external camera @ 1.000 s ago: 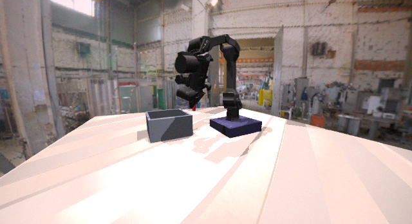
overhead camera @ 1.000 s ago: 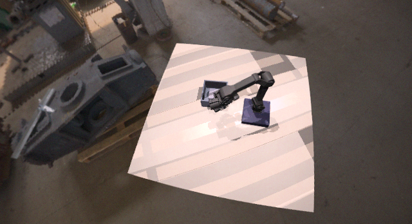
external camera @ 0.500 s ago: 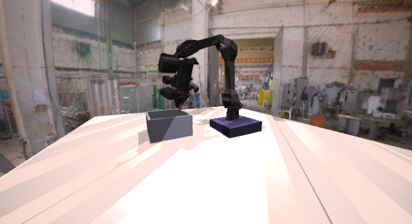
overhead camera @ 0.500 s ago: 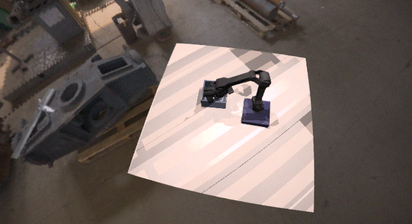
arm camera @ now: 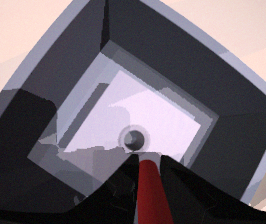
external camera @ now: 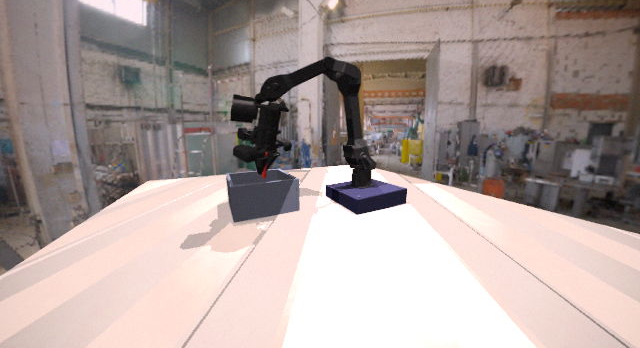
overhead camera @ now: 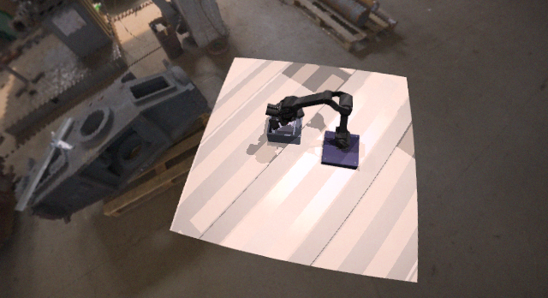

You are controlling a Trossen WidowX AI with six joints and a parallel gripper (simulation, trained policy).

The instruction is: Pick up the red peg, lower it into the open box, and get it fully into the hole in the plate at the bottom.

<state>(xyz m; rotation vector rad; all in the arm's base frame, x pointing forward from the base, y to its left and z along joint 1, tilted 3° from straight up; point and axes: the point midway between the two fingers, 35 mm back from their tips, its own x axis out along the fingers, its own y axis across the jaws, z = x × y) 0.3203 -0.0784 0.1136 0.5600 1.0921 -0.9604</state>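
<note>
The red peg (external camera: pixel 264 172) (arm camera: pixel 151 195) is held between the fingers of my gripper (external camera: pixel 265 169) (arm camera: pixel 149 161), which is shut on it. In the exterior view the peg's lower end is at the rim level of the open grey box (external camera: pixel 262 204) (overhead camera: pixel 283 138) (arm camera: pixel 39 55), over its opening. In the wrist view the pale plate (arm camera: pixel 159 112) lies at the bottom of the box, with a round dark hole (arm camera: pixel 134 140). The peg's tip shows just below and a little right of the hole in that view. In the top view the arm hides the peg.
The arm's dark blue base (overhead camera: pixel 340 157) (external camera: pixel 367 195) stands on the table (overhead camera: pixel 257 204) (external camera: pixel 200 288) to the right of the box. The box's four walls surround the plate. The arm's shadow falls across part of the plate and the table beside the box.
</note>
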